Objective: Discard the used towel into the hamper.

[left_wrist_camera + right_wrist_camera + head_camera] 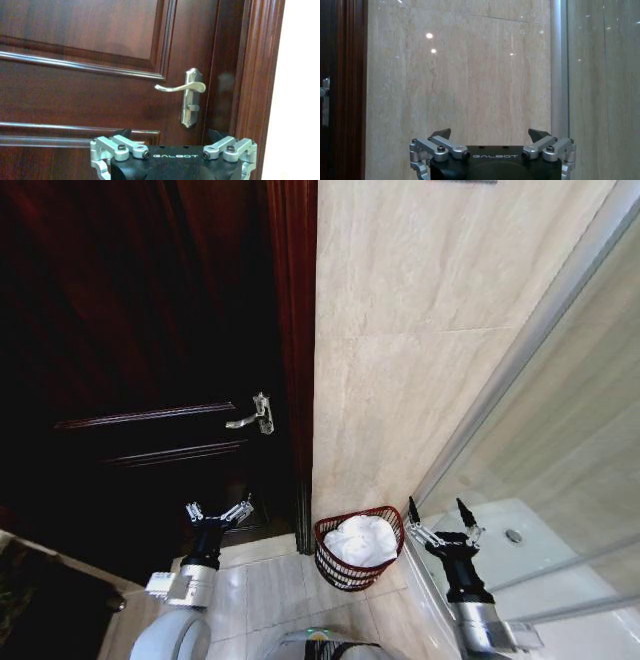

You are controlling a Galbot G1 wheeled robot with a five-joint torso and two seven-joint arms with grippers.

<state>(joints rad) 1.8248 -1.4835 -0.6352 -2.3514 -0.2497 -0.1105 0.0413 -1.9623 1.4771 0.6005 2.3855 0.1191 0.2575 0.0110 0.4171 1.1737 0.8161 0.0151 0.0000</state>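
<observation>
The hamper [336, 564], a dark red-brown wire basket, stands on the floor against the beige wall beside the door frame. A crumpled white towel [362, 541] lies inside it. My left gripper [219, 513] is held up to the left of the hamper, in front of the dark door, open and empty; the left wrist view shows its fingers [120, 139] spread. My right gripper [440, 516] is raised just right of the hamper, near the shower glass, also open and empty, with fingers [542, 138] apart in the right wrist view.
A dark wooden door [130, 360] with a silver lever handle [256, 417] fills the left; the handle [186, 88] faces the left wrist camera. A glass shower partition [560, 450] and white shower tray [510, 545] bound the right. Beige wall [470, 75] lies ahead.
</observation>
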